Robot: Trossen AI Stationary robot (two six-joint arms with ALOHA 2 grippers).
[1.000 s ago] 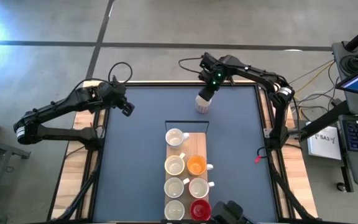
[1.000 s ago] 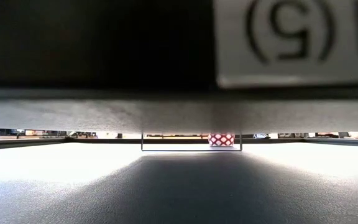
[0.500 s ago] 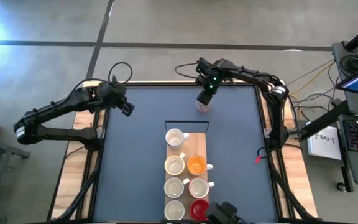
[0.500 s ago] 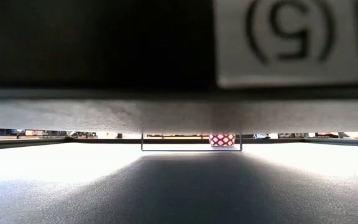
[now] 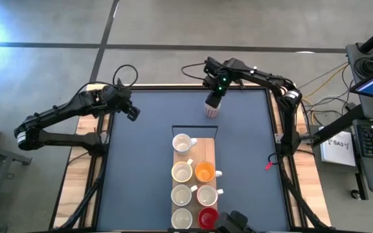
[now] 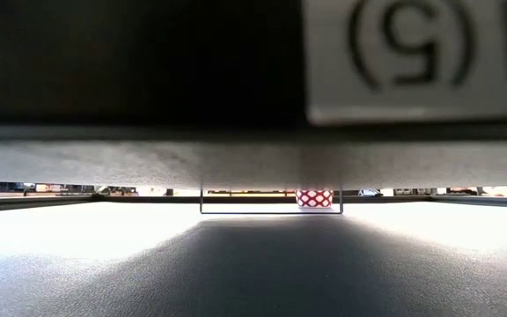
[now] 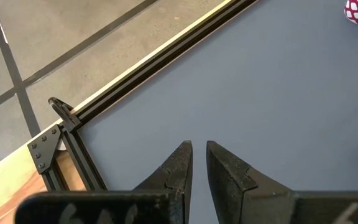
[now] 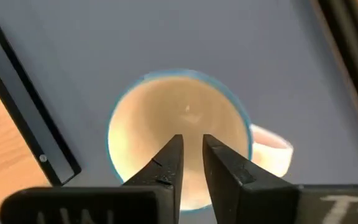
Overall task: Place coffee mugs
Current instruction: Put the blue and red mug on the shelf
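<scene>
Mugs sit in two rows on the wooden board (image 5: 194,150), which is the landmark here. Nearest the camera end of the board is the red mug (image 5: 208,217), with a white mug (image 5: 182,217) beside it. Next come two more white mugs (image 5: 194,194), then the orange mug (image 5: 205,171) next to another white one. One white mug (image 5: 182,142) stands alone at the far end of the board, and the spot beside it is bare (that looks like the free place).

Just past the far end of the board, on the blue table (image 5: 147,162), stands the patterned mug (image 5: 211,109) with red and white sides. The right gripper (image 5: 215,98) hangs right over it. In the right wrist view its two fingers (image 8: 166,168) are nearly together and point down into the mug's open top. They are not squeezing the mug.

The left gripper (image 5: 132,113) waits well off to the left of the board, its fingers almost closed on nothing.

My guess is that the step is picking up the patterned mug. Next the right gripper should pinch the rim or handle, then carry the mug to the bare spot.
</scene>
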